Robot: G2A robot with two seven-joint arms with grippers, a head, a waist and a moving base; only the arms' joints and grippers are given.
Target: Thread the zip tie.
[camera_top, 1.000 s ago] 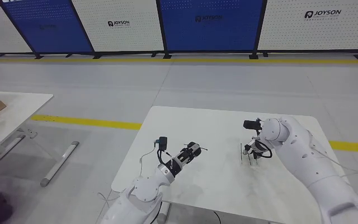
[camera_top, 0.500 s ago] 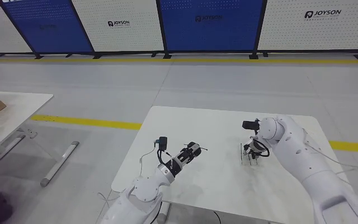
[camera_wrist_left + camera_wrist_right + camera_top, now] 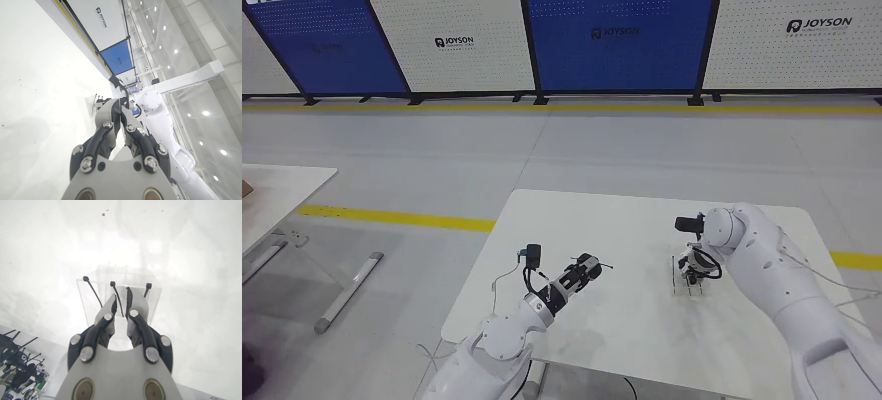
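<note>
Straddling the middle zip tie (image 3: 117,294) is my right pincer (image 3: 122,292), released, its pads standing on either side of the strap and, as far as I can see, not touching it. The tie's head sits at the top edge of a clear acrylic holder (image 3: 83,302), and its strap runs back between my fingers. A second zip tie (image 3: 93,291) and a third zip tie (image 3: 147,289) flank it in the same holder, both apart from my pads. The holder stands on the white counter (image 3: 37,256), on my right arm's side. My left pincer (image 3: 119,107) is well apart from all this, over the counter's near part. It is clenched, tips nearly meeting, and I cannot tell whether anything thin is pinched there.

I judge this to be the pick-up step: the tie is framed but not yet gripped, so threading has not begun. The next move calls for closing squarely on that one strap, away from the head so the head stays free. Then I should lift straight, so the neighbours and the holder wall are not dragged along. The strap looks thin and springy, and it may slip sideways as the pads close.
</note>
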